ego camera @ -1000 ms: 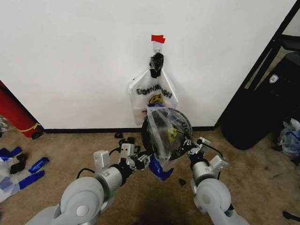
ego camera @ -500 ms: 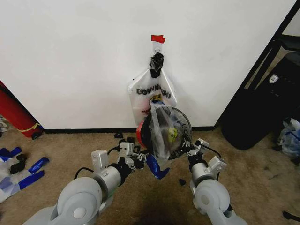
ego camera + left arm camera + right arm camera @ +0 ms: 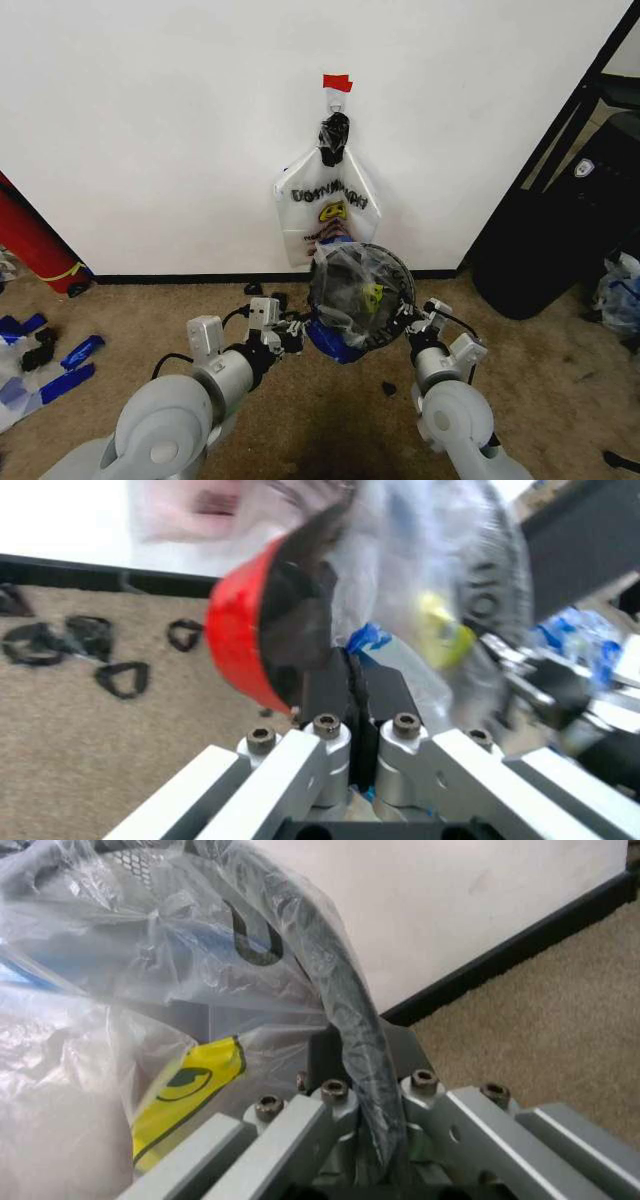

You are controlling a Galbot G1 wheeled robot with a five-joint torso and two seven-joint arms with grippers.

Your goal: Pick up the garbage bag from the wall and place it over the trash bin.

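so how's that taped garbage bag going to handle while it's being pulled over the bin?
Probably floppy: the garbage bag drapes in wrinkles over the trash bin. Likely very light, thin clear film. Possibly slippery, though the left gripper and right gripper have jaws closed on bag and rim.

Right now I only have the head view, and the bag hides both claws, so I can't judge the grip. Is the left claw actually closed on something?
Observer: Yes. In the left wrist view, the left claw is shut, pinching the garbage bag next to a blue tape strip.
Operator: And the right one?
Observer: The right claw is shut on the trash bin at its black rim, with bag film lying against the rim.
Operator: Is the bin upright?
Observer: No, it's tipped. Its red band stands on edge beside the left claw.
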